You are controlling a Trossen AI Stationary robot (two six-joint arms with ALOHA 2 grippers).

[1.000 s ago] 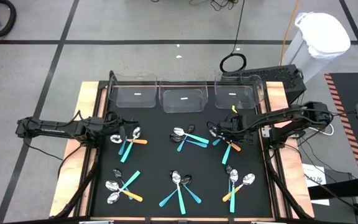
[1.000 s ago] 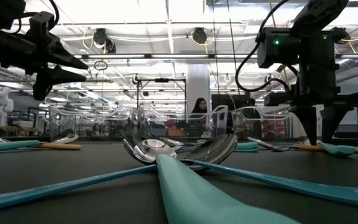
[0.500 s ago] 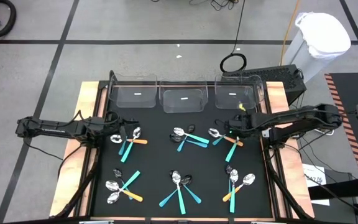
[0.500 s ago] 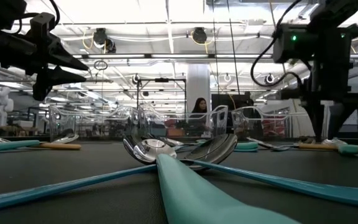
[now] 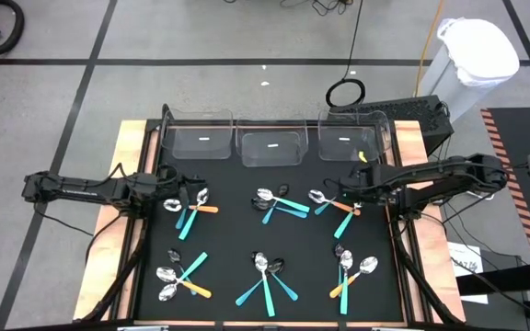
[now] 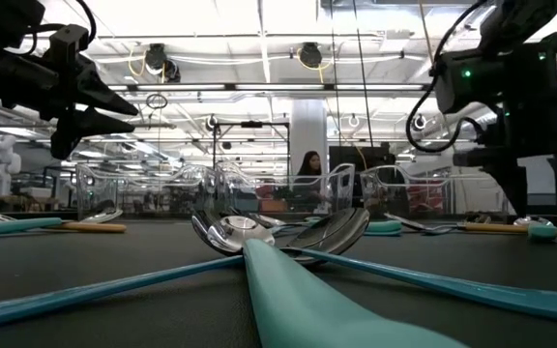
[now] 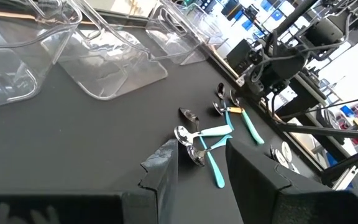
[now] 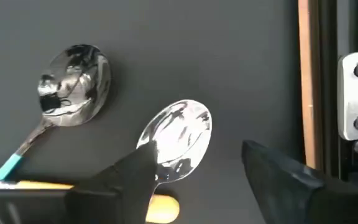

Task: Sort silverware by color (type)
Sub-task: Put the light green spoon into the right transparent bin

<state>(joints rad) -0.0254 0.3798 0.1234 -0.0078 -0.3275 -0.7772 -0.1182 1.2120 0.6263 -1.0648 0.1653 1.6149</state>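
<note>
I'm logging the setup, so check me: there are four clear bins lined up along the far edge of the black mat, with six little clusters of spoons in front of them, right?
Not quite: the high view shows three clear bins along the far edge of the black mat, not four. The rest stands: six clusters of spoons lie in front of them.

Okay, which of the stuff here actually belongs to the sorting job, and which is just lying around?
Part of the job:
- spoons with teal or orange handles, in six clusters on the black mat
- three clear bins along the mat's far edge

Just lying about:
- white bag-lined bin
- cable loop on the floor
- black box behind the table
</note>
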